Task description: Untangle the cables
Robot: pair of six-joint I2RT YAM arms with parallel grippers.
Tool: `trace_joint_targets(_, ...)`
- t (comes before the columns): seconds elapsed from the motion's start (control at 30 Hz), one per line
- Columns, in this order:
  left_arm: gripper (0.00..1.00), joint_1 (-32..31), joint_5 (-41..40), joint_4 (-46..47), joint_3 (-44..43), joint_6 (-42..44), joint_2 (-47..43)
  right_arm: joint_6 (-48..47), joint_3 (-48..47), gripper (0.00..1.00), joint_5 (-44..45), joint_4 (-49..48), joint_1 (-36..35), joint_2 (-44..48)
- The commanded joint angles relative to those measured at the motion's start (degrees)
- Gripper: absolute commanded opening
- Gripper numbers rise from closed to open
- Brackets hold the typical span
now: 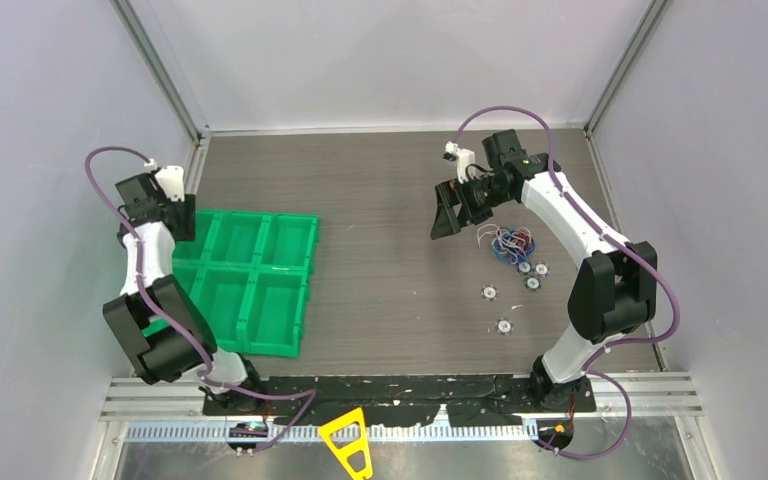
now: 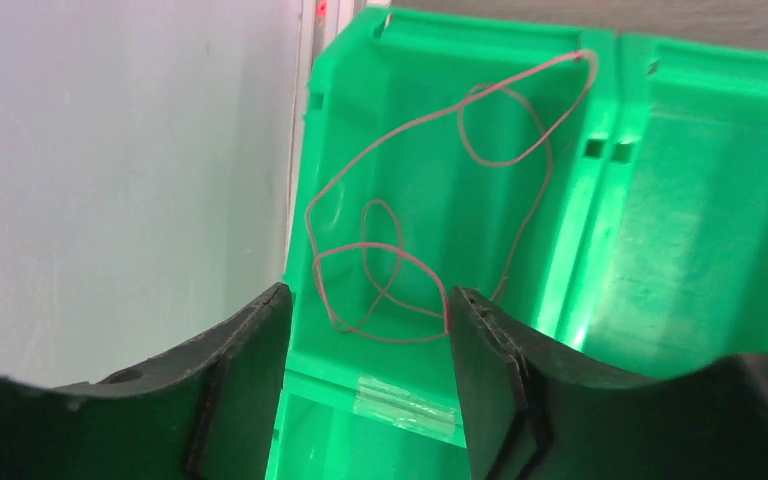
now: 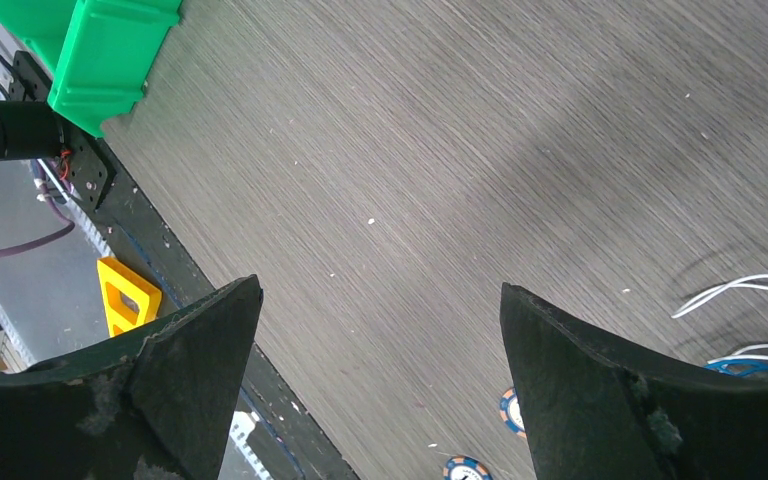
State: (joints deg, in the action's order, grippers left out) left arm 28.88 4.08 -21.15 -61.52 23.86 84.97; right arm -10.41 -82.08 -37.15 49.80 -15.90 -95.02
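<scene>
Left gripper [image 2: 370, 300]: jaws are standing partly apart, gripping nothing, and it is hanging over the bin [image 2: 660, 190].
Red cable [image 2: 438, 200]: is lying loose in an edge compartment just beyond the fingers; contact with one finger cannot be told.
Right gripper [image 3: 380, 290]: jaws are gaping wide and empty, hovering over the table [image 3: 460, 150].
Bundle [image 1: 511, 243]: white, blue and red cables are sitting tangled on the table near the right gripper, with discs [image 1: 489, 293] beside them.
Step, by judgement: one freed cable is being binned.
Next: the right gripper is likely needing to descend on the bundle and pinch a single strand.
</scene>
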Motion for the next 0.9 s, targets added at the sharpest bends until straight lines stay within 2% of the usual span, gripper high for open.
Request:
trace_joint_targets(0.0,0.69,-0.22,6.45,-4.75,-4.73,-2.22,-4.05,-1.21,-2.51,0.95,-0.06,0.61,0.15,0.72)
trace_joint_targets(0.17,0.99,-1.48,8.17,-7.23,-6.8,-3.29,-8.1,-3.29,-4.39,0.95,0.33,2.34,0.5,0.54)
trace_joint_targets(0.3,1.0,-4.03,10.37,-10.92,-9.94,-1.91,-12.01,-8.63,-8.9,0.95,3.45,7.62,2.76,-1.1)
trace_joint_targets(0.43,1.0,-10.93,11.12,-10.38,-9.74,-0.81,-18.26,-12.78,-9.18,0.96,13.91,8.66,6.83,-0.89)
trace_joint_targets(0.5,0.99,-12.04,16.56,-7.85,-9.42,-5.44,-20.75,-14.43,-8.44,0.96,22.03,7.81,8.77,-1.29)
trace_joint_targets(0.6,1.0,-13.18,27.8,-7.81,-11.61,-9.37,-21.55,-17.88,-7.94,0.96,27.04,7.35,11.46,-4.5)
trace_joint_targets(0.63,1.0,-14.65,29.12,-9.36,-13.67,-9.87,-20.84,-18.36,-7.68,0.96,29.1,6.87,12.42,-5.41)
trace_joint_targets(0.73,0.99,-21.26,24.2,-14.9,-18.14,-9.51,-19.22,-21.41,-6.65,0.97,32.26,5.55,13.85,-10.06)
trace_joint_targets(0.87,1.0,-28.0,22.91,-15.02,-14.92,-5.71,-21.3,-23.98,-3.47,0.98,34.27,3.02,15.03,-14.55)
